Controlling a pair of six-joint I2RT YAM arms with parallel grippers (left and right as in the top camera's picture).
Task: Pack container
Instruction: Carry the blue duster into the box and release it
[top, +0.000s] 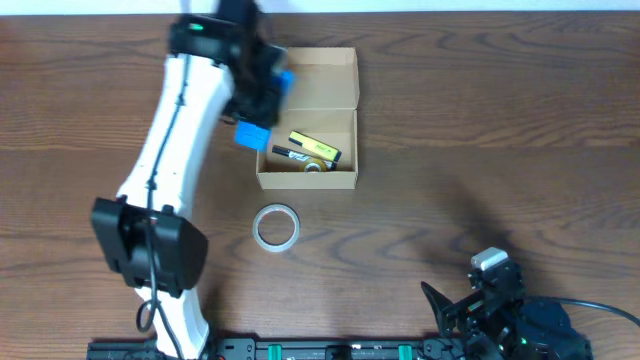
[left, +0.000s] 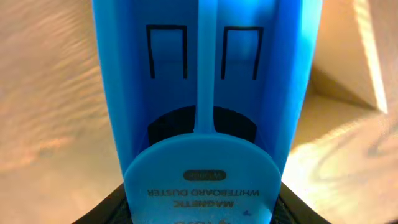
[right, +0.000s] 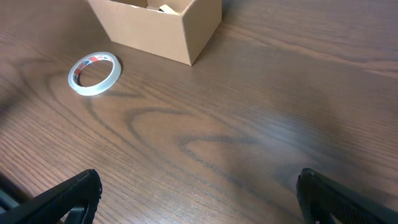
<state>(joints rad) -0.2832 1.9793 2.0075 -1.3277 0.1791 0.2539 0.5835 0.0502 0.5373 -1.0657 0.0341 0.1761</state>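
Upper centre, your container (top: 335, 75) holds a yellow marker (top: 315, 148), black pen (top: 290, 153), perhaps a roll (top: 313, 168). Your left end effector (top: 258, 100) grips the blue duster (left: 205, 93); your right end effector (right: 199, 196) stands open.

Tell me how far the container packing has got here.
Done: a yellow item, a black pen and a small roll lie inside the container. In hand: the left claw grips a blue whiteboard duster by the container's left side. Left: the tape roll lies on the table; the right claw is open, empty.
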